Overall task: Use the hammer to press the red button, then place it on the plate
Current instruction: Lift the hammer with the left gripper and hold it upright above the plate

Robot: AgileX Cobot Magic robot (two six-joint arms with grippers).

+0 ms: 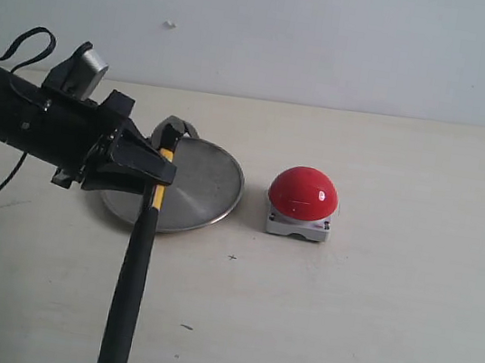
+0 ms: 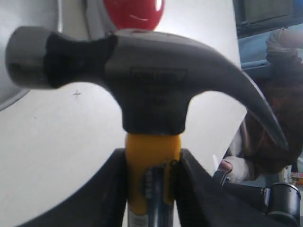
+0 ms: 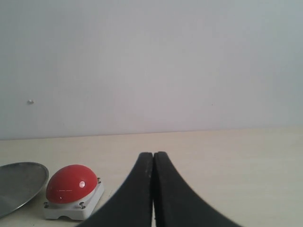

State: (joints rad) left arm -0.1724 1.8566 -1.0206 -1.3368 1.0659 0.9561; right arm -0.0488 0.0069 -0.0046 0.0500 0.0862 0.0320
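The left gripper (image 1: 146, 170) clamps the claw hammer (image 1: 129, 283) at its yellow neck, head over the metal plate (image 1: 212, 188); the right gripper (image 3: 153, 189) is clenched empty; step judged: approach to the red button (image 1: 303, 193) beside the plate, next requiring the head swung rightward and lowered onto the dome.

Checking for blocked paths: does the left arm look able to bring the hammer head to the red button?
Probably yes. The left pincer grips the hammer by its yellow neck at the plate's edge; only the low plate and bare table lie before the red button.
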